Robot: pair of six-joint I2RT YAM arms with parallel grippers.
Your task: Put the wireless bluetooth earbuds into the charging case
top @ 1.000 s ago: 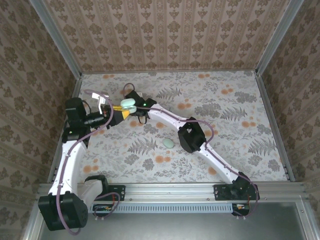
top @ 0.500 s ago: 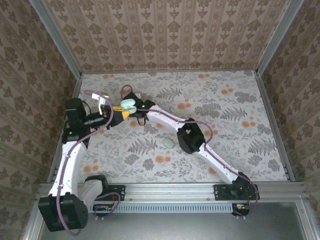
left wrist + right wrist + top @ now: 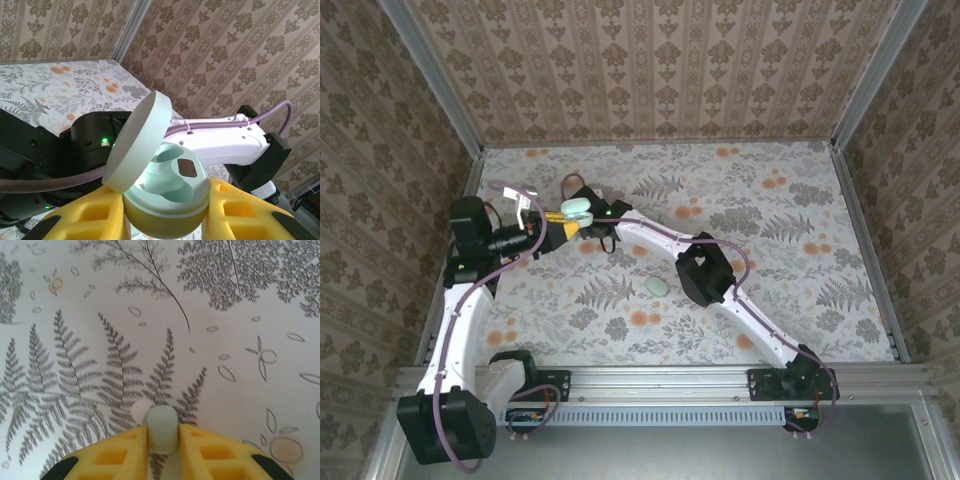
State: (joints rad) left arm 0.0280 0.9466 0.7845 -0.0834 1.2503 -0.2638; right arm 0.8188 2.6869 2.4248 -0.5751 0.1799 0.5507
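My left gripper (image 3: 165, 212) is shut on the mint-green charging case (image 3: 167, 192), held above the table. Its round lid (image 3: 137, 142) stands open and both moulded sockets inside are empty. From the top camera the case (image 3: 577, 209) sits at the back left, with the right wrist (image 3: 603, 218) right beside it. My right gripper (image 3: 162, 437) is shut on a pale green earbud (image 3: 161, 432), its white ear tip (image 3: 139, 412) poking out to the left, low over the floral table surface. A pale green oval object, too big for an earbud (image 3: 658, 286), lies loose on the table near the right arm's elbow.
The right arm (image 3: 705, 272) stretches diagonally from its base at the near right to the back left. Its white link (image 3: 225, 145) runs off to the right of the case. Patterned walls (image 3: 650, 70) enclose the floral table (image 3: 790, 250).
My right gripper's jaws have closed in onto the earbud. The right elbow has shifted slightly. The left gripper and the open case have stayed still.
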